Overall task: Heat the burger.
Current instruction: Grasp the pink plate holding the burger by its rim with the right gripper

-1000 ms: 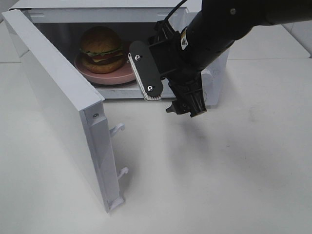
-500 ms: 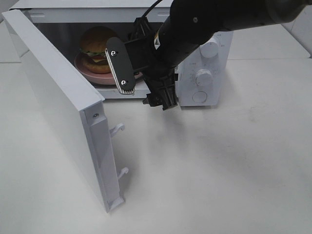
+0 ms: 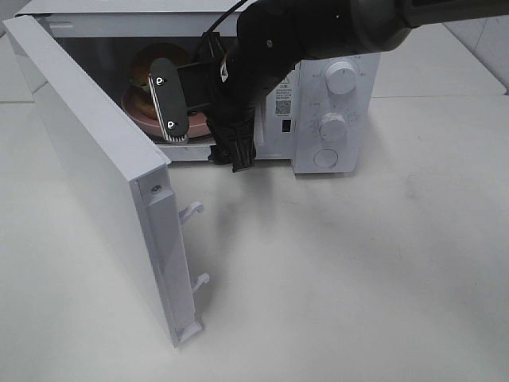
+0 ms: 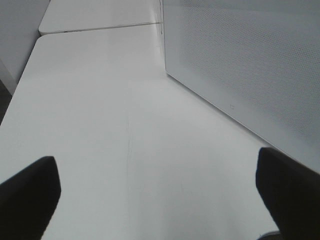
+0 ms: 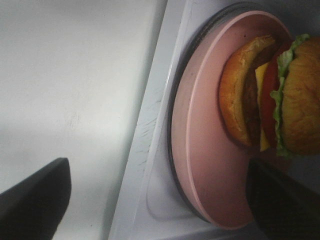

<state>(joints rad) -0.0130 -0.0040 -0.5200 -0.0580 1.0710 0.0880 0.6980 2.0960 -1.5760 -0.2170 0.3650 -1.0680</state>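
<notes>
A white microwave [image 3: 354, 95] stood at the back of a white table [image 3: 358, 278], its door [image 3: 87, 159] swung wide open on the left-side hinge. Two white latch hooks [image 3: 193, 210] stuck out from the door's free edge. Inside, a round pink plate [image 5: 200, 165] lay on the dark-rimmed turntable [image 5: 171, 125]. The control panel carried an upper knob [image 3: 342, 78], a lower knob [image 3: 332, 126] and a round button [image 3: 324, 157] beneath them
</notes>
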